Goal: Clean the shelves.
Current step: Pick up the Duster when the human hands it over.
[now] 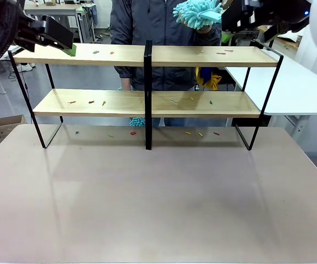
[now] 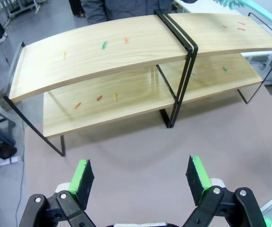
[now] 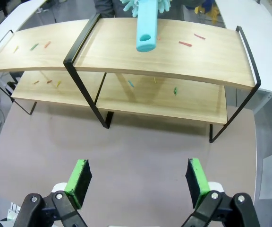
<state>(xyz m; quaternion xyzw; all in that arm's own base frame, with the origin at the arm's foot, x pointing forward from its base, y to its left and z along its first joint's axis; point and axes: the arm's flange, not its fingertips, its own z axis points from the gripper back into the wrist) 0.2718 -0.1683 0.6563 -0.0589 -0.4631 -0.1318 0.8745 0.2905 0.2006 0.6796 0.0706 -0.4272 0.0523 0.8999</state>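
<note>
Shelves [image 1: 147, 102] stand across the far part of the tabletop [image 1: 158, 209], long side parallel to the far edge, both wood boards level, black post at the middle. Small coloured scraps [image 1: 91, 102] in red, green and yellow lie scattered on both boards and on the tabletop beneath the lower board. Left gripper [image 2: 140, 176] is raised off the near left of the shelves, fingers spread wide, nothing between the green pads. Right gripper [image 3: 140, 177] is raised off the near right, likewise spread wide and empty. A teal microfibre duster [image 1: 196, 13] hangs above the top board just right of the post, its handle end toward the right gripper. A person in a dark jacket [image 1: 131, 27] stands at the far edge.
</note>
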